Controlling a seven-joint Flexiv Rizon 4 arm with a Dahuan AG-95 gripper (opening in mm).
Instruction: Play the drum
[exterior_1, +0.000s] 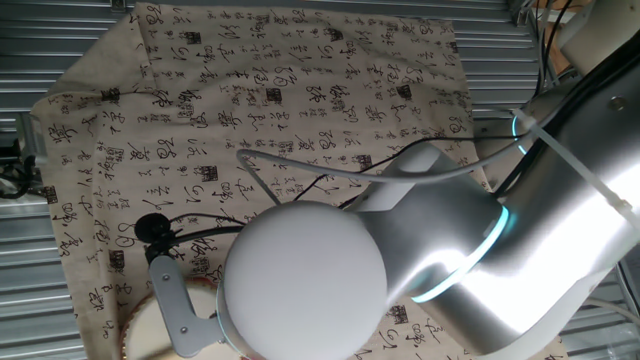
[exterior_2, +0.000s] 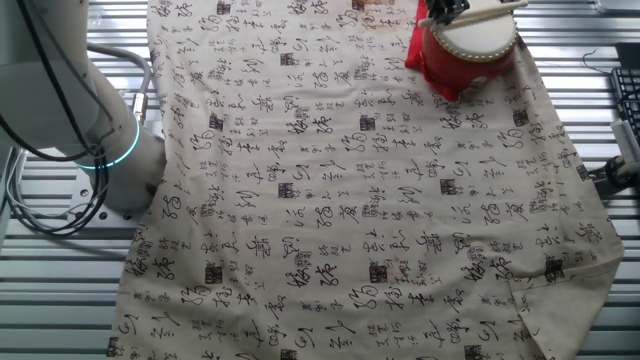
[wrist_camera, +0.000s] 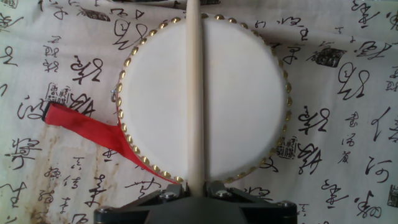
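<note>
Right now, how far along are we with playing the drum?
Done: the gripper is shut on the stick and sits above the drum. In hand: the stick lies across the cream skin, roughly over its centre; whether it touches cannot be told. Left: the striking itself. The red ribbon trails off to one side, clear of the stick.

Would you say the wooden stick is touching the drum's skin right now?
Cannot tell. In the hand view the stick crosses the drum from above, hiding any gap; the other fixed view is too distant.
</note>
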